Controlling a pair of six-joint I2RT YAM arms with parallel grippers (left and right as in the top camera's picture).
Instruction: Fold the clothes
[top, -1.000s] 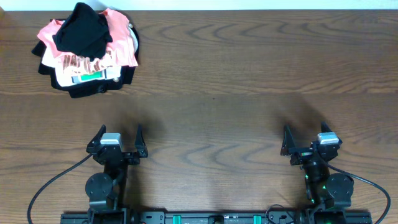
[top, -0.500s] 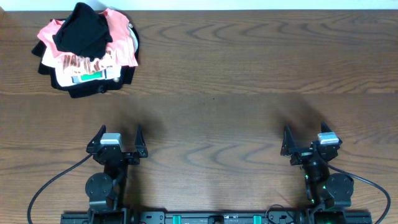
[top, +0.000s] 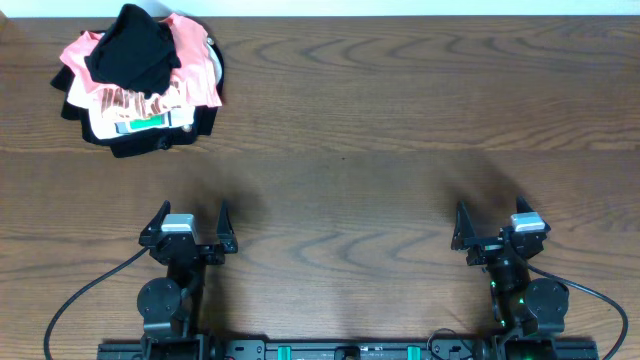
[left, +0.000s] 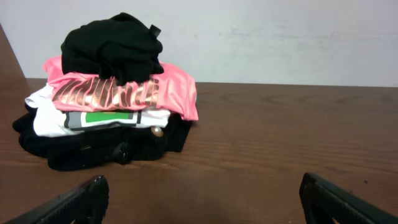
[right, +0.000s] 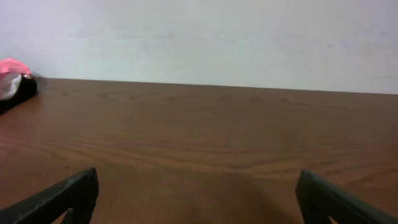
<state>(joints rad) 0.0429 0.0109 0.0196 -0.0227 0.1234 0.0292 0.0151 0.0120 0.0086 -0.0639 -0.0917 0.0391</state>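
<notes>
The left gripper (top: 192, 213) and right gripper (top: 490, 214) were held spread wide, the clothes (top: 130, 48) heaped on a pile (top: 140, 115) far ahead-left of the jaws, by the table (top: 400, 130) edge.

Toward ten o'clock on the wooden tabletop (top: 400, 120), a salmon-pink shirt (top: 192, 65) lies over a white garment (top: 102, 124) with a green mark (top: 150, 124), above dark cloth (top: 140, 146).

The black left arm (top: 176, 270) and right arm (top: 510, 265) have grey wrist caps (top: 178, 223), pointed jaws, looping black cables (top: 98, 278).
</notes>
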